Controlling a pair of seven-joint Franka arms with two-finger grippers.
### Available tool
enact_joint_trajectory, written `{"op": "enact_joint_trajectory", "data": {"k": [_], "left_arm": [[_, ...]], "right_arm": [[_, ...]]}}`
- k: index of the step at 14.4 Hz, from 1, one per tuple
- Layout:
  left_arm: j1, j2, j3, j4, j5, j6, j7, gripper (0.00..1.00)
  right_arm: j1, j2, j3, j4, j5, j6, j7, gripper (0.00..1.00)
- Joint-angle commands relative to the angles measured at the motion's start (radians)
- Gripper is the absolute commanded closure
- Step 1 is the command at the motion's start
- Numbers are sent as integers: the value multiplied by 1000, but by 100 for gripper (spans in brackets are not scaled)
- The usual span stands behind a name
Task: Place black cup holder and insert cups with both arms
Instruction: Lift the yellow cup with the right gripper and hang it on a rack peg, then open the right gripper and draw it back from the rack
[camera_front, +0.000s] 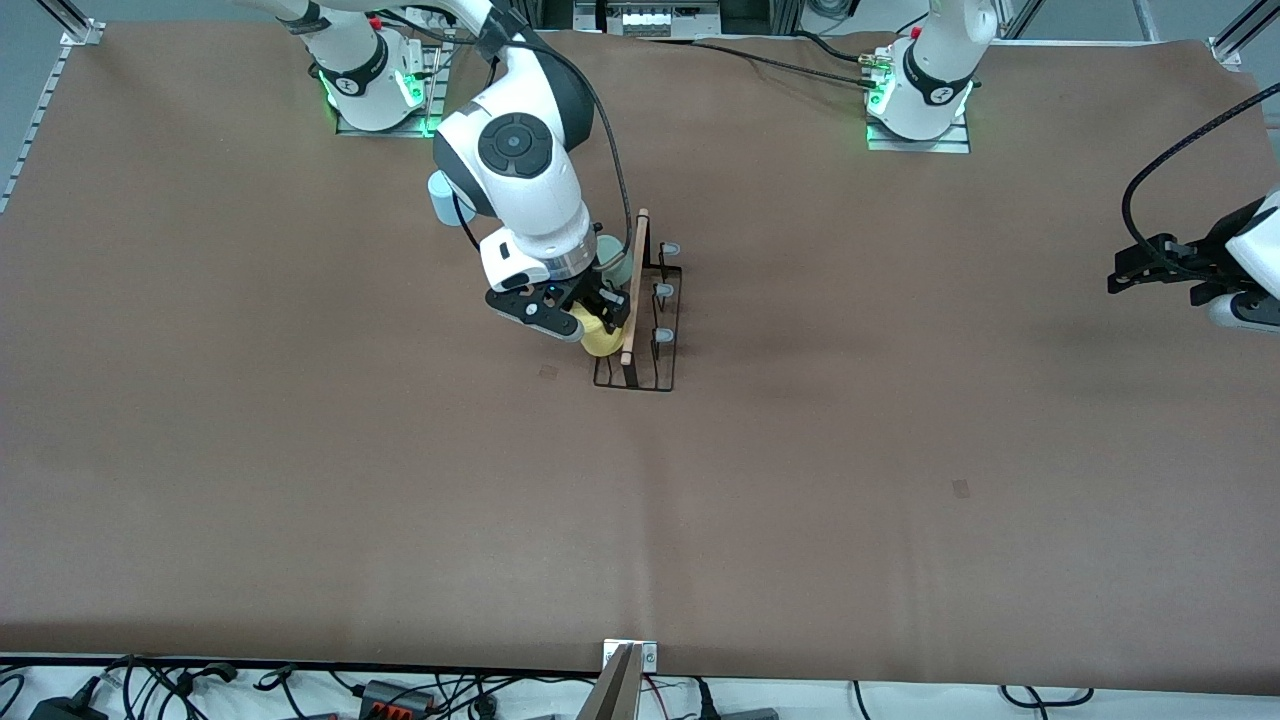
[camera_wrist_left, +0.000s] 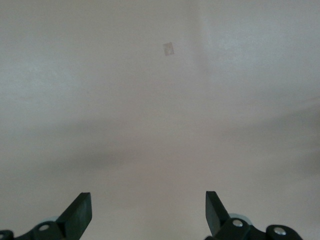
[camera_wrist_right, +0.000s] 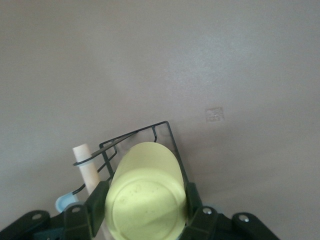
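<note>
The black cup holder (camera_front: 652, 335) stands mid-table, its wooden rod handle (camera_front: 634, 290) on top. My right gripper (camera_front: 592, 318) is shut on the yellow cup (camera_front: 598, 342), tilted over the holder's side toward the right arm's end. In the right wrist view the fingers (camera_wrist_right: 95, 212) clamp the yellow cup (camera_wrist_right: 145, 200), with the holder's wire (camera_wrist_right: 167, 132) just under it. A mint green cup (camera_front: 613, 260) sits at the holder, half hidden by the wrist. A light blue cup (camera_front: 440, 200) peeks out by the right arm. My left gripper (camera_front: 1125, 275) waits open near the left arm's table end.
Three grey-capped pegs (camera_front: 662, 291) stand bare on the holder's side toward the left arm. The left wrist view shows the left gripper (camera_wrist_left: 148, 215) over bare brown table. Small marks (camera_front: 960, 488) dot the cover. Cables and a mount (camera_front: 622, 680) line the table's near edge.
</note>
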Motion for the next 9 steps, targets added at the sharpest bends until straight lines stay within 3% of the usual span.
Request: {"op": "enact_joint_trajectory", "data": {"k": [1, 2, 3, 6, 9], "left_arm": [[4, 3, -3, 19, 22, -11, 4, 0], [4, 3, -3, 19, 22, -11, 4, 0], [4, 3, -3, 19, 22, -11, 5, 0], [4, 3, -2, 21, 22, -11, 4, 0], [4, 3, -2, 22, 22, -10, 4, 0]], "right_arm": [[3, 33, 8, 14, -29, -2, 18, 69], [3, 38, 8, 14, -29, -2, 19, 28], [-7, 32, 8, 17, -23, -2, 10, 0], [-105, -54, 3, 23, -19, -106, -39, 0], [-267, -184, 5, 18, -11, -285, -287, 0]]}}
